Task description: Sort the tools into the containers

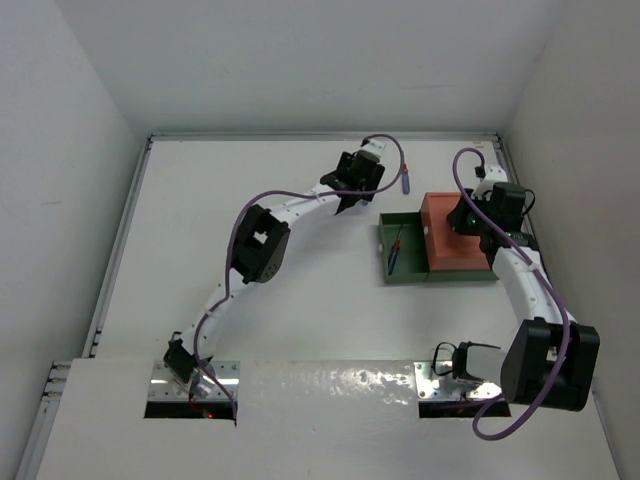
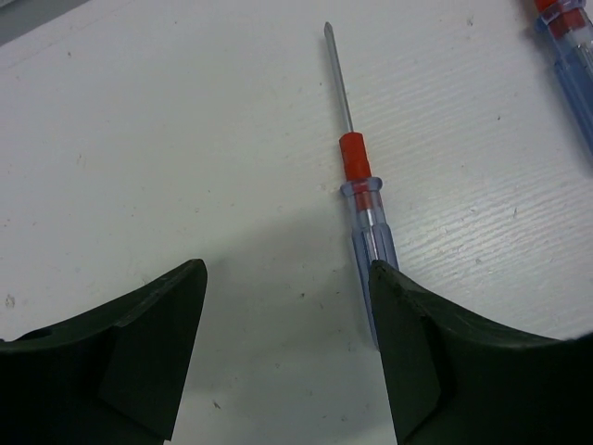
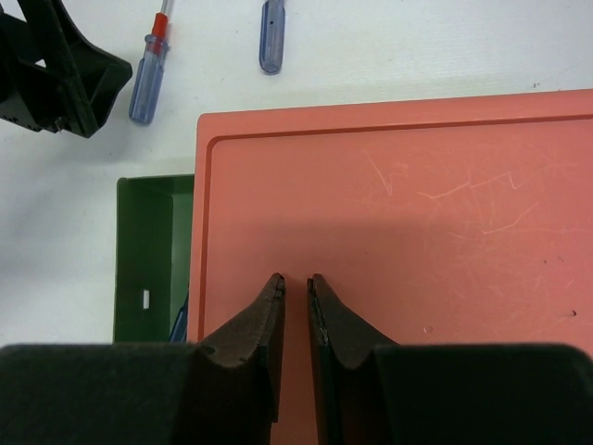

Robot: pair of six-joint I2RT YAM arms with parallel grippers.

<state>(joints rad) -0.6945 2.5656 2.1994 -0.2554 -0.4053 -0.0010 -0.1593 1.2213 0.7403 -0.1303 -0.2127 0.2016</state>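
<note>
Two blue-and-red screwdrivers lie on the white table. One screwdriver (image 2: 363, 199) (image 3: 148, 74) runs under my left gripper's right finger (image 2: 417, 352). The other screwdriver (image 2: 570, 51) (image 3: 271, 42) (image 1: 405, 181) lies a little to its right. My left gripper (image 2: 287, 315) (image 1: 352, 195) hangs open just above the table with nothing between its jaws. A third screwdriver (image 1: 395, 251) (image 3: 182, 323) lies in the dark green tray (image 1: 405, 278) (image 3: 148, 241). My right gripper (image 3: 296, 283) (image 1: 470, 215) is shut and empty above the orange-red box (image 3: 417, 185) (image 1: 455, 250).
The green tray sticks out to the left from under the orange-red box at the right. White walls enclose the table at the back and on both sides. A purple cable (image 1: 250, 205) loops over the left arm.
</note>
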